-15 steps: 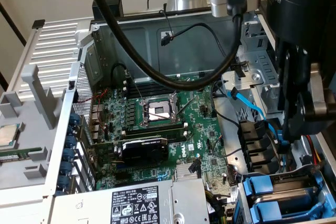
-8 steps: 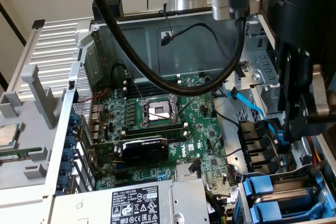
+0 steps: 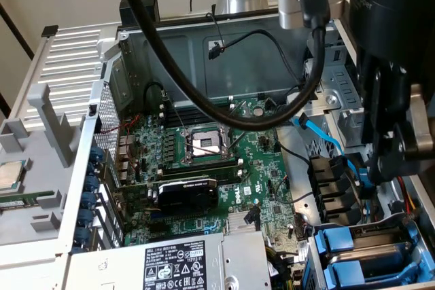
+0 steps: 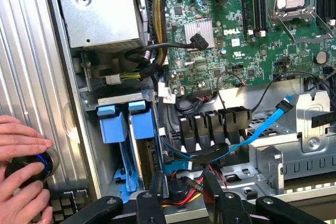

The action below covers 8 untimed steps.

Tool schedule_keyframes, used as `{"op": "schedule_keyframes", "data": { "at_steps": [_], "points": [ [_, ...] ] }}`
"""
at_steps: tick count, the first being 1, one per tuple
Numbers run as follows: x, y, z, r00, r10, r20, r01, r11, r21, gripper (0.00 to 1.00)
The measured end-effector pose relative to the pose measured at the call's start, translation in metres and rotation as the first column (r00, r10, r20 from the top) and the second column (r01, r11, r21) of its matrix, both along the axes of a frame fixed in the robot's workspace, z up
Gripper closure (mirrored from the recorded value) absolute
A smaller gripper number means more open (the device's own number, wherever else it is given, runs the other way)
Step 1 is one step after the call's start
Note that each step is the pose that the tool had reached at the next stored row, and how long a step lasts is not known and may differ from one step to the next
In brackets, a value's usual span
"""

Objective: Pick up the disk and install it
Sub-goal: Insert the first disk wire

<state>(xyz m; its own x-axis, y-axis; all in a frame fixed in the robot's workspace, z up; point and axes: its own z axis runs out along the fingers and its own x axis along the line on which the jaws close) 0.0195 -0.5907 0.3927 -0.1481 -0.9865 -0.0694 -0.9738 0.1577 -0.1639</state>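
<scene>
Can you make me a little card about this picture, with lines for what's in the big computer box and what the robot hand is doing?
Place: open grey metal computer case with a green circuit board inside
Gripper: black robot gripper, fingers apart, holding nothing
Near gripper: two blue plastic drive carriers in their bay, red and yellow wires
Cable: light blue flat cable
Person: a hand on a black round knob with a blue ring

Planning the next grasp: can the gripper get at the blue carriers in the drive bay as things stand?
Probably yes. The open, empty gripper hangs close by the blue carriers, whose upper faces lie uncovered; the blue cable runs off to one side, not across them.
</scene>
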Motion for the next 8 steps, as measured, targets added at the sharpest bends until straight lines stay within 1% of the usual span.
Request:
{"op": "schedule_keyframes", "data": {
  "at_steps": [2, 3, 4, 5, 7, 8],
  "points": [
    [0.0004, -0.0016, 0.0000, 1.0000, 0.003, -0.0001, -0.003, 1.0000, 0.0028, 0.56],
    [0.0004, -0.0031, -0.0001, 1.0000, 0.004, -0.0002, -0.004, 1.0000, 0.0054, 0.56],
    [0.0003, -0.0040, -0.0003, 1.0000, 0.004, -0.0001, -0.004, 1.0000, 0.0090, 0.56],
    [0.0004, -0.0049, -0.0003, 1.0000, 0.004, -0.0002, -0.004, 0.9999, 0.0114, 0.56],
    [0.0004, -0.0082, -0.0003, 1.0000, 0.004, -0.0001, -0.004, 0.9998, 0.0202, 0.56],
    [0.0004, -0.0095, -0.0003, 1.0000, 0.004, -0.0001, -0.004, 0.9997, 0.0237, 0.56]
  ]
}}
